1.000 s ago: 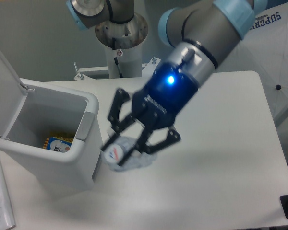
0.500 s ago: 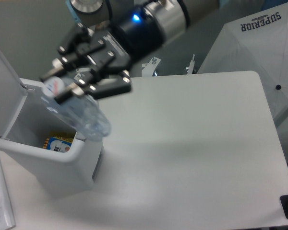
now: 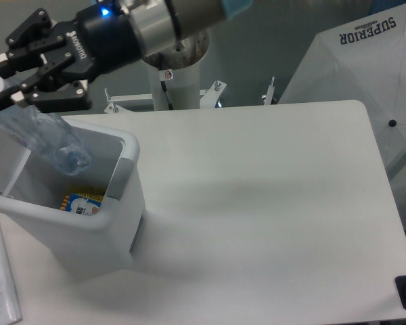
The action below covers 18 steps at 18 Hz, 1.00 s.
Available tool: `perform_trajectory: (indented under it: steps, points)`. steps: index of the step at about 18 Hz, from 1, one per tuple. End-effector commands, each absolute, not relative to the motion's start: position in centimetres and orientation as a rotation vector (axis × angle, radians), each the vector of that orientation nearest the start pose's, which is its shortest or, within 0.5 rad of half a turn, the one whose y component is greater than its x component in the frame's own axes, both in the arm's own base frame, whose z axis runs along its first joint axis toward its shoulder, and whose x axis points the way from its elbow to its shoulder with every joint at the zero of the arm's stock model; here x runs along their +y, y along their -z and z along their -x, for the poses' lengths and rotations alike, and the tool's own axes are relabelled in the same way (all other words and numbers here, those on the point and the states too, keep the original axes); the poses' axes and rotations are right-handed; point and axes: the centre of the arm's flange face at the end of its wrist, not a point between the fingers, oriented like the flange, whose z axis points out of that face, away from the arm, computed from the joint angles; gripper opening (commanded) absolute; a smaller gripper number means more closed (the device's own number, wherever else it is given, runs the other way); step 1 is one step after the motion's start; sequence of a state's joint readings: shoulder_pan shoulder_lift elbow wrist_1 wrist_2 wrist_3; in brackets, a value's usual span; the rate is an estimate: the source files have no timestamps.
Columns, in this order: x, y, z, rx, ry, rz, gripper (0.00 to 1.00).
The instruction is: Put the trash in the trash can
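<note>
Since the frame half a second before, the gripper point(image 3: 13, 80) had swung further left and a little higher, carrying the crushed plastic bottle point(image 3: 44, 139) from the front wall of the trash can point(image 3: 115, 223) to a spot over its open mouth. Its black fingers point(image 3: 28, 76) were closed on the upper, capped end of the bottle, where a white and red patch showed at the far left edge of the view. From that grip the clear body hung down and to the right, tilted, its lower end dipping below the rim line into the can's opening.

Directly beneath the gripper the bin stood with its lid point(image 3: 3, 139) flipped up behind the bottle, on the gripper's left. The grey handle tab point(image 3: 119, 179) sat on the front wall, below and to the right of the fingers. Down inside, under the bottle's lower end, lay a yellow and blue packet point(image 3: 82, 201).

A blue light point(image 3: 106, 10) glowed on the wrist just right of the fingers, and the arm ran off to the upper right across the robot's white base column point(image 3: 176, 81). Well to the right and below the gripper stretched the white table point(image 3: 271, 203). Beyond its far right corner stood a white umbrella point(image 3: 365, 68) printed with "SUPERIOR". 2 pieces of trash could be made out: the bottle, and the packet in the can.
</note>
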<state>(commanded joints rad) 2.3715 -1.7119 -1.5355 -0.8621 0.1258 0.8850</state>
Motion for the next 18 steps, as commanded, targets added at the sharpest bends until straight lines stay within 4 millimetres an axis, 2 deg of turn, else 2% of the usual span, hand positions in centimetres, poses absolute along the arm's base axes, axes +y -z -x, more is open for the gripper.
perform_trajectory:
  steps: [1, 2, 3, 7, 9, 14, 18]
  points:
    - [54.2, -58.8, 22.5, 0.523, 0.581, 1.626, 0.57]
    - [54.1, -58.9, 22.4, 0.525, 0.579, 1.625, 0.83]
    - [54.0, -59.0, 22.5, 0.523, 0.579, 1.625, 1.0]
    - [53.9, -58.9, 23.0, 0.511, 0.576, 1.632, 1.0]
    - [53.2, -59.1, 24.5, 0.49, 0.551, 1.635, 1.0]
    - [49.1, -58.7, 32.7, 0.353, 0.447, 1.66, 1.0]
    - [45.4, -56.0, 40.8, 0.206, 0.383, 1.688, 1.0]
